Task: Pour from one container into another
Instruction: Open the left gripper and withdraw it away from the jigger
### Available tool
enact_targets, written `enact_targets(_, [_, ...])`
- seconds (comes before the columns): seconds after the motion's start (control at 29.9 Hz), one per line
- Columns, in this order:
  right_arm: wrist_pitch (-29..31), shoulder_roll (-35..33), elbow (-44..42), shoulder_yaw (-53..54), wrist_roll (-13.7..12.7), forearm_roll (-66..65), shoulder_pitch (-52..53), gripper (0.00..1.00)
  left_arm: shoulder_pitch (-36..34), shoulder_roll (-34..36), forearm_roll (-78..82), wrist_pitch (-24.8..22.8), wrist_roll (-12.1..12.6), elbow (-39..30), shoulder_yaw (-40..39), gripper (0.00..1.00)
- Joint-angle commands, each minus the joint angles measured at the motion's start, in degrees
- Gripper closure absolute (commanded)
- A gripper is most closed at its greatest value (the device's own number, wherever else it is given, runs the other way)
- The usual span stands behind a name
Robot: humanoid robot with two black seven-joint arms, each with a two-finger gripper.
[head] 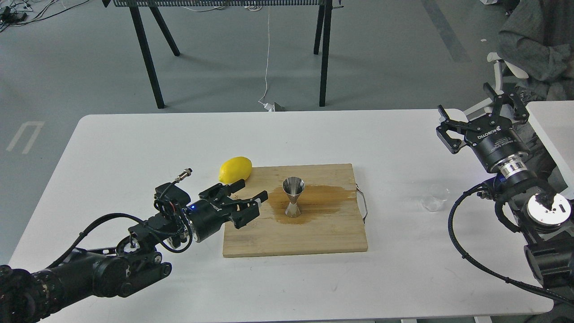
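Note:
The steel jigger (293,197) stands upright on the wooden cutting board (314,233), in a brown wet stain (323,197). My left gripper (252,190) is open, a short way to the jigger's left, over the board's left edge, holding nothing. The clear cup (435,197) sits on the white table to the right of the board. My right gripper (482,115) is open and raised above the table's far right edge, well behind the cup.
A yellow lemon (235,169) lies at the board's far left corner, just behind my left gripper. The board has a wire loop handle (363,204) on its right side. Another white table (556,130) stands at the right.

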Motion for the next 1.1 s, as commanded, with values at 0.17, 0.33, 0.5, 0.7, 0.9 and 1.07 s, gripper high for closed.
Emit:
enact_targets(0.17, [0.00,-0.08,0.27,0.20,-0.26,0.34,0.09,0.01,0.57,8.86,-8.48,-7.24,0.00,-10.02,-7.39,0.13])
enact_targets(0.33, [0.00,-0.08,1.41,0.11,-0.70,0.34,0.09,0.01,0.65,10.71,-9.55,-17.25,0.00,-11.00,-13.63,0.12])
enact_targets(0.5, [0.00,-0.08,1.50,0.20,-0.70,0.52,0.09,0.01,0.74,10.80,-12.35,-30.26,0.00,-10.91,-22.24,0.11])
enact_targets(0.7, [0.00,0.01,2.64,1.17,-0.79,2.27,0.00,0.01,0.74,11.41,-20.96,-47.31,0.00,-10.47,-30.06,0.09])
enact_targets(0.9, [0.00,-0.69,6.41,1.34,-1.23,14.12,-2.54,0.01,0.74,11.94,-39.13,-56.00,0.00,-6.35,-34.47,0.08])
enact_targets(1.07, [0.00,-2.36,13.35,2.75,-1.23,17.66,-8.78,0.01,0.74,13.17,-52.51,-56.00,0.00,-4.23,-34.56,0.08])
